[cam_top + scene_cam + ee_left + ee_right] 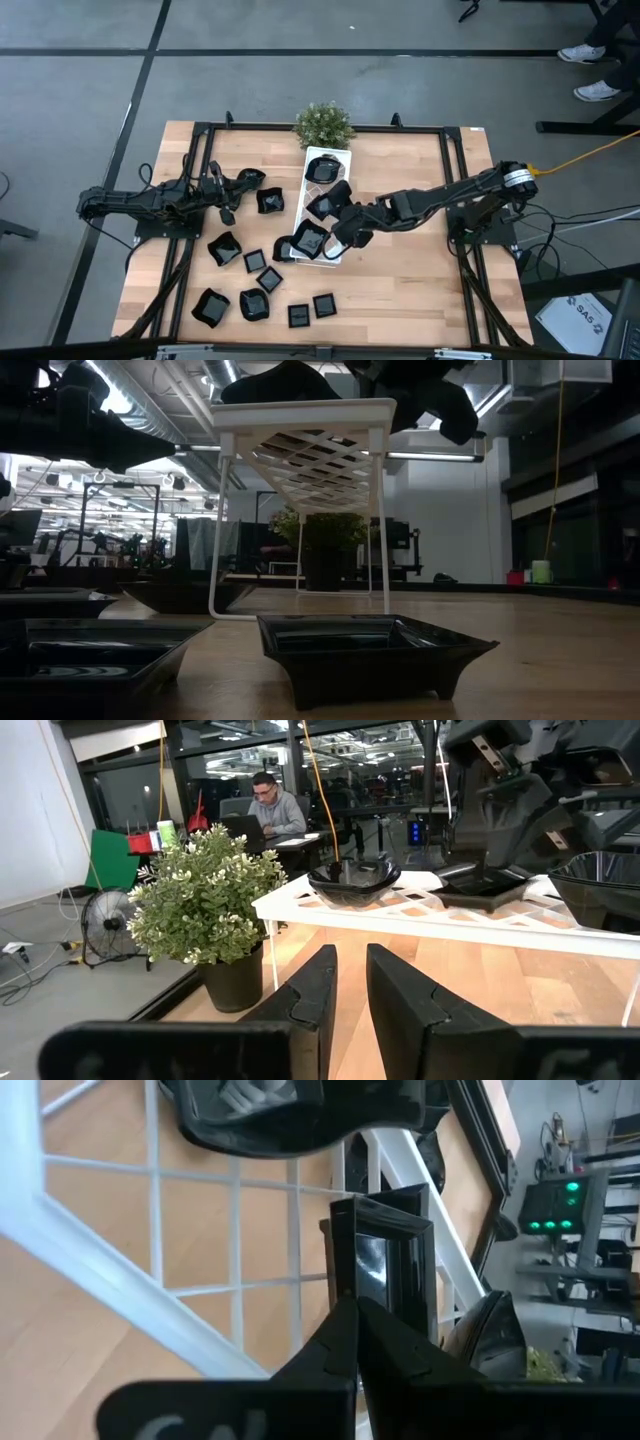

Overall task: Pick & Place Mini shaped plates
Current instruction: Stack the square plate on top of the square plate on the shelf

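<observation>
Several glossy black mini plates (223,248) lie scattered on the wooden table's near left part. The long white lattice tray (345,156) stands on legs at mid-table. It carries a round plate (323,168) at its far end and a square one (310,240) at its near end. My right gripper (332,212) reaches in from the right over the tray's middle, shut on a square plate (385,1270). My left gripper (238,185) rests at the left, level, a narrow gap between its fingers (400,1010) with nothing in it. My right gripper pinches the square plate's rim (352,1292) between its two fingertips. The fingers slant down from the table's right side. The plate (480,888) sits over the middle of the tray's lattice; whether it rests on the lattice or hangs just clear, I cannot tell.
A small green potted plant (323,123) stands at the tray's far end. Two more plates (270,200) lie near my left gripper. One dark plate (285,248) lies against the tray's near left side. Bare wood lies at the near right. A person sits at a desk beyond the table (272,810).
</observation>
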